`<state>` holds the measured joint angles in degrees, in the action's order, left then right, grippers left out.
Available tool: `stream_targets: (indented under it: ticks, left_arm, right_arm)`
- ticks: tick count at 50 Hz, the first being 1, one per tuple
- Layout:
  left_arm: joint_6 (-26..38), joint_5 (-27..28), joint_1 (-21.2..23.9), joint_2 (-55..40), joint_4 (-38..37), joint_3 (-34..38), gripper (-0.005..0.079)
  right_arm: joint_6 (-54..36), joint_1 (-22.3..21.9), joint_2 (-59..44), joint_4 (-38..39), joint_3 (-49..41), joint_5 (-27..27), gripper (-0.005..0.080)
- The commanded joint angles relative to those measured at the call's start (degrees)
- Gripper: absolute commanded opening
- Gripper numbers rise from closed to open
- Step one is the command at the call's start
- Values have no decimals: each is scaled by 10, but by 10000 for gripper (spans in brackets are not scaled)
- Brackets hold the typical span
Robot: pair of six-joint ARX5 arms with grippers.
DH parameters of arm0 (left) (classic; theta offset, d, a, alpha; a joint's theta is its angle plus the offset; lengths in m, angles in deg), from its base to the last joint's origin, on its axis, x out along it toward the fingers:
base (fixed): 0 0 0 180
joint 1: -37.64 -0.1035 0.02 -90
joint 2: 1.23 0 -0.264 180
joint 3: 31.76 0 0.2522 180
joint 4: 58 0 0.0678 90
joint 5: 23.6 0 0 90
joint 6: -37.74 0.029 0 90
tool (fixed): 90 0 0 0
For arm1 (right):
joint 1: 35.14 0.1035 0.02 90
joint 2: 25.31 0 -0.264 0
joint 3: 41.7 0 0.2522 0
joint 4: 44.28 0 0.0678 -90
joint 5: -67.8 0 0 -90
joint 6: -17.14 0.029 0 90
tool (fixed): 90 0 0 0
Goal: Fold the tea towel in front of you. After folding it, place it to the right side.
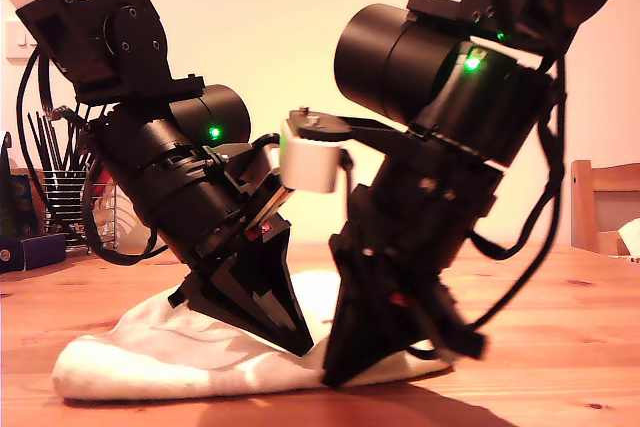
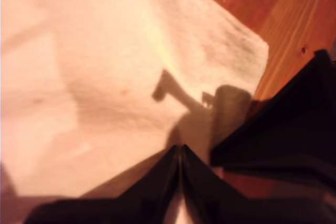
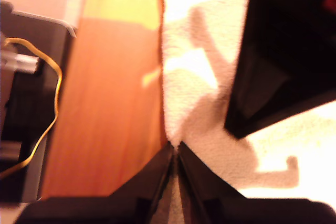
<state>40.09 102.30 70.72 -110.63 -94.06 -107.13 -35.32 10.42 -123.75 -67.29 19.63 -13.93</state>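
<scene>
Item: tea towel (image 1: 150, 357), cream terry cloth, lying in a low rumpled heap on the wooden table (image 1: 560, 327), towards the exterior view's left and centre, with its surface raised under the two arms. Pattern and label: cannot be made out. Two black arms lean in over it, one from the exterior view's left (image 1: 200, 197) and one from the exterior view's right (image 1: 430, 197), with their tips down in the cloth just beside each other; which arm is first and which second cannot be told from that view. My first gripper (image 2: 180, 150): fingers brought together, pinching a fold of the towel (image 2: 105, 66), which spreads wide ahead of it to a squared corner, with bare table (image 2: 273, 3) beyond; the other gripper's black casing stands just beside it. My second gripper (image 3: 175, 148): fingers likewise together, clamped on the towel (image 3: 210, 77) at its edge, where cloth meets bare wood (image 3: 110, 103). Also present: a wire rack holding dark utensils (image 1: 70, 187) at the exterior view's left, a wooden chair (image 1: 605, 202) at its right, and a yellow cable (image 3: 52, 103) past the table edge.
</scene>
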Motion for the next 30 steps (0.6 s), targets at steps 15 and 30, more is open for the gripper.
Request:
stream_targets:
  ticks: [15, 30]
  left_arm:
    - [11, 1, -44, -15, 24, 5, -24]
    - [23, -5, -68, -12, 36, 5, -24]
  right_arm:
    - [52, 28, -13, -16, -18, -34, -13]
    - [81, 52, 45, -73, -18, -42, -13]
